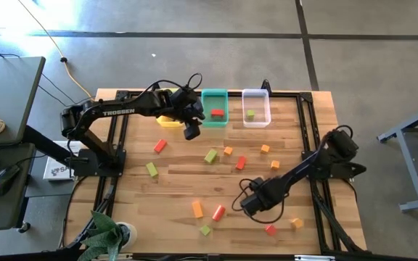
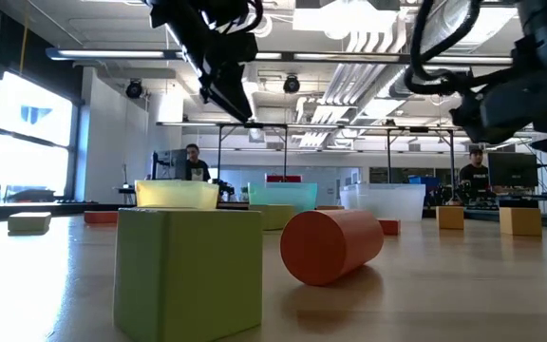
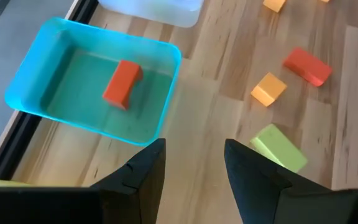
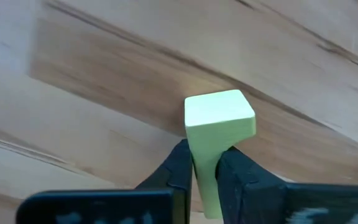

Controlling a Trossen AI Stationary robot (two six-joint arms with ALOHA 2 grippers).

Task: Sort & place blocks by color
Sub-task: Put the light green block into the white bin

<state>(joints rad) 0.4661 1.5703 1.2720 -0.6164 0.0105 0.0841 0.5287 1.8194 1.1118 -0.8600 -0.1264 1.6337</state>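
Green block point(image 4: 219, 118) sat pinched between the right hand's point(image 4: 205, 171) fingers, above the bench point(image 1: 180, 188). Beside the teal bin point(image 3: 36, 62) holding a red block point(image 3: 122, 83), the left hand point(image 3: 194, 163) hung open.

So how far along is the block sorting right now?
Early. A red block lies in the teal bin and a green block in the clear bin. The right gripper holds a light green block. The left gripper hangs open near the teal bin. Many blocks are still scattered on the table.
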